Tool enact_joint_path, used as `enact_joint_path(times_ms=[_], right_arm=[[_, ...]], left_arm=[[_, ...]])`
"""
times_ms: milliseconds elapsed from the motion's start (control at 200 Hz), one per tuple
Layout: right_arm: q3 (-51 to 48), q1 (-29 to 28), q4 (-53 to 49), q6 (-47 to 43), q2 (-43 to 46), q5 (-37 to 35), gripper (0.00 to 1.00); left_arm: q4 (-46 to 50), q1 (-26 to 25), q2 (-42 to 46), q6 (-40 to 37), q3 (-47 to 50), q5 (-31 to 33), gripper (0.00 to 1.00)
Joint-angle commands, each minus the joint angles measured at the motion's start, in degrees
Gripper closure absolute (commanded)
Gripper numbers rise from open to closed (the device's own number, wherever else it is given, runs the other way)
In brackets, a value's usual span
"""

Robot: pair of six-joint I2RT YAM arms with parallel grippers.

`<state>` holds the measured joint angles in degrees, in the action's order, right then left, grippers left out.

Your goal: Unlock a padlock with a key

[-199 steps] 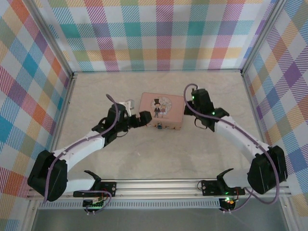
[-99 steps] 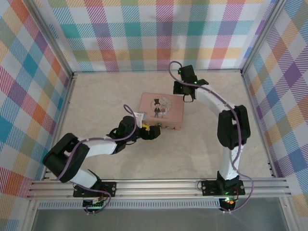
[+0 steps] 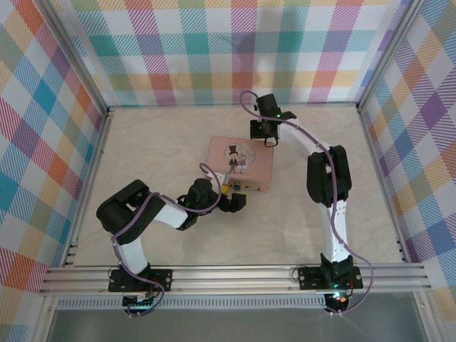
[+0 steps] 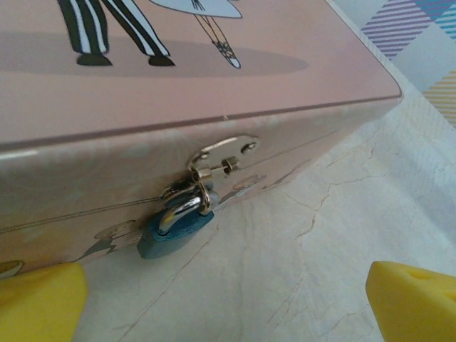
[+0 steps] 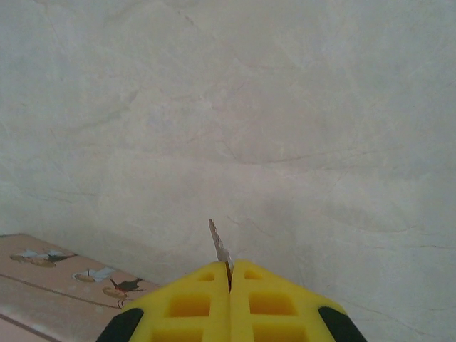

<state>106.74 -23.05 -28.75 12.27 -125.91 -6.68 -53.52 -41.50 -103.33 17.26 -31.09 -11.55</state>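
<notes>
A small blue padlock (image 4: 171, 234) with a silvery shackle hangs from the hasp (image 4: 222, 152) on the front wall of the pink tin (image 4: 214, 78). My left gripper (image 4: 228, 313) stands wide open just in front of the padlock, with one yellow fingertip (image 4: 39, 299) to each side and nothing between them. From above, the left gripper (image 3: 231, 197) sits at the tin's (image 3: 249, 153) front edge. My right gripper (image 5: 229, 274) is shut on the key (image 5: 219, 246), whose thin blade sticks out past the tips. The right gripper (image 3: 261, 135) hovers by the tin's far right corner.
Both arms curve around the tin over a pale marble-look table (image 3: 157, 135). Plaid walls (image 3: 235, 50) close off the back and both sides. A corner of the tin (image 5: 43, 285) shows at the lower left in the right wrist view.
The left arm has folded in and slid right along the tin's front to the padlock. The right arm has swung from the tin's right side to its far right corner.
</notes>
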Motion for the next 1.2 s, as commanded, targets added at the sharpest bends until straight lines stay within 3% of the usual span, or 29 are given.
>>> enact_joint_path(times_ms=[0, 160, 425, 520, 740, 1050, 1200], right_arm=[[1.90, -0.30, -2.17, -1.80, -1.37, 1.91, 1.00], [1.51, -1.18, -3.36, -2.25, -2.78, 3.53, 1.00], [-1.03, -2.96, -3.24, -2.60, -3.30, 5.13, 1.00], [-1.96, -3.31, -3.15, -2.65, -3.16, 5.42, 1.00], [-3.63, -3.67, -3.33, -2.30, -2.97, 6.32, 1.00], [-3.73, -3.91, -4.98, -1.05, -2.13, 6.19, 1.00], [-4.08, -4.62, -5.44, -0.97, -1.62, 6.48, 1.00]], left_arm=[[-6.31, -1.01, -2.46, -2.62, -2.38, 0.28, 0.00], [-8.29, -1.70, -5.35, -3.27, -4.51, -1.42, 0.00], [-10.34, -2.32, -7.48, -3.41, -7.23, -4.60, 0.08], [-10.79, -2.36, -7.63, -3.59, -7.86, -6.93, 0.16], [-15.31, -2.34, -8.36, -1.91, -7.33, -6.73, 0.12], [-17.28, -2.71, -6.44, 0.49, -6.21, -1.90, 0.07], [-17.74, -2.70, -7.61, 1.12, -6.25, 3.45, 0.06]])
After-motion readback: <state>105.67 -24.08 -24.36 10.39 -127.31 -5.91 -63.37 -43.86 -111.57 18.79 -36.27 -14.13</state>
